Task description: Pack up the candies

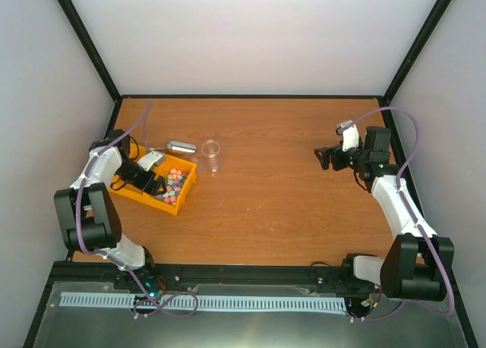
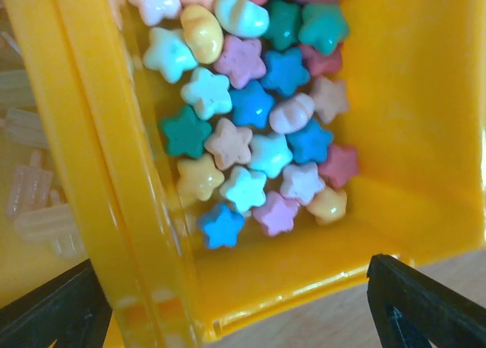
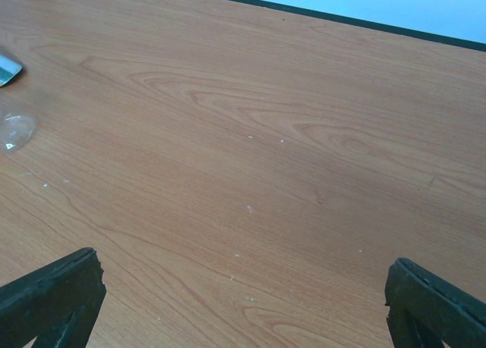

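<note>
The candies (image 2: 254, 112) are small pastel stars and ovals, pink, yellow, blue, teal and white, heaped in one compartment of a yellow bin (image 2: 410, 82). In the top view the candies (image 1: 176, 182) lie in the bin (image 1: 181, 201) at the left. My left gripper (image 2: 243, 306) is open and empty, hovering over the bin's near wall, fingers astride it. It shows in the top view (image 1: 154, 187) too. My right gripper (image 1: 326, 157) is open and empty above bare table at the right; in its own view the gripper (image 3: 243, 302) shows only wood between the fingers.
A clear plastic cup (image 1: 211, 154) stands just behind the bin, with a silver cylinder (image 1: 181, 146) to its left. Both show faintly at the left edge of the right wrist view: cup (image 3: 15, 130), cylinder (image 3: 7, 68). Pale stick-shaped items (image 2: 34, 204) lie in the bin's neighbouring compartment.
</note>
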`<state>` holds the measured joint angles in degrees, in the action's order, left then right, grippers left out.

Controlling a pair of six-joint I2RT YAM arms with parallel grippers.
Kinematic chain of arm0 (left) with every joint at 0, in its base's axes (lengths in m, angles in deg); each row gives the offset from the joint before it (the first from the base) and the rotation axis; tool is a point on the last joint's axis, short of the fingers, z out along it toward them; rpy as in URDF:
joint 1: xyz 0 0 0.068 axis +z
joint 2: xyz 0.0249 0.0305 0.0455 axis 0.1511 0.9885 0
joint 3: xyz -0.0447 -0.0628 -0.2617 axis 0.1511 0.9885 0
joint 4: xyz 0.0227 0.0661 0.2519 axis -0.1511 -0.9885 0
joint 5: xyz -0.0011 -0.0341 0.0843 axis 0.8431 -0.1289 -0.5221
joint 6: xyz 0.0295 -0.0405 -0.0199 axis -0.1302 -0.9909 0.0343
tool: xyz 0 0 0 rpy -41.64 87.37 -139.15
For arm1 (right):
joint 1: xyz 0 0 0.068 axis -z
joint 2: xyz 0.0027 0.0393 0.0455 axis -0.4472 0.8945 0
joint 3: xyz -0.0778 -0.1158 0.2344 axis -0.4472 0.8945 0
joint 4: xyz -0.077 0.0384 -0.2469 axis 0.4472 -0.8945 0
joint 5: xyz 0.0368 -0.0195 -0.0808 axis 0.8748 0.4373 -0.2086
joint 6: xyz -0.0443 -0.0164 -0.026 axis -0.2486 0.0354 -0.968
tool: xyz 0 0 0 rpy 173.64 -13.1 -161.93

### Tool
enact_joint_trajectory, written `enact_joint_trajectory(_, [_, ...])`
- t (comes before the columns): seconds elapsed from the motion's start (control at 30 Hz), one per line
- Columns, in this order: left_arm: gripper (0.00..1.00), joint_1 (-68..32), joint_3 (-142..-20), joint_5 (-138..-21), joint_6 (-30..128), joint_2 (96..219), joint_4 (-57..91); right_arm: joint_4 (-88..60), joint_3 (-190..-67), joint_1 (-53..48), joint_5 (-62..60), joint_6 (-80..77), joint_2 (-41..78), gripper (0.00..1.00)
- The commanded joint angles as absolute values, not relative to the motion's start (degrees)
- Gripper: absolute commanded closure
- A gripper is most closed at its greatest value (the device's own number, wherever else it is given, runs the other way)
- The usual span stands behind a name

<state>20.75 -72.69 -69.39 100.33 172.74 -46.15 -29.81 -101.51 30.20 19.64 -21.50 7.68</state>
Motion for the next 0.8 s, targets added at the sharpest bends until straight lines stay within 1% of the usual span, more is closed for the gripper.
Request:
enact_joint_trajectory(0.0, [0.09,20.8,-68.4,-63.6,104.5,167.0,-52.0,-30.4,-100.6,29.6,20.4,-22.4,6.3,0.0])
enact_joint_trajectory(0.13, [0.1,19.6,-65.2,-62.2,106.0,163.4,-53.6,-30.6,-100.8,29.6,20.6,-22.4,6.7,0.0])
enact_joint_trajectory(0.27, [0.09,15.0,-63.0,-62.3,106.7,160.3,-54.5,-30.8,-100.9,29.6,20.9,-22.5,6.9,0.0])
enact_joint_trajectory(0.43, [0.09,11.3,-64.5,-59.2,107.2,159.5,-58.1,-30.7,-100.7,29.6,20.6,-22.7,6.7,0.0])
enact_joint_trajectory(0.53, [0.07,9.9,-65.9,-55.9,109.7,159.7,-61.3,-30.6,-100.7,29.6,20.6,-22.8,6.9,0.0])
enact_joint_trajectory(0.63, [0.07,9.3,-71.8,-55.0,115.5,161.7,-67.8,-30.7,-100.7,29.6,20.7,-23.0,7.3,0.0])
enact_joint_trajectory(0.7, [0.09,10.0,-78.6,-56.9,117.5,164.5,-69.9,-30.8,-100.6,29.6,21.3,-23.3,7.3,0.0])
enact_joint_trajectory(0.77, [0.09,12.0,-87.0,-57.7,119.2,169.6,-71.6,-30.8,-100.5,29.6,21.7,-23.4,7.2,0.0])
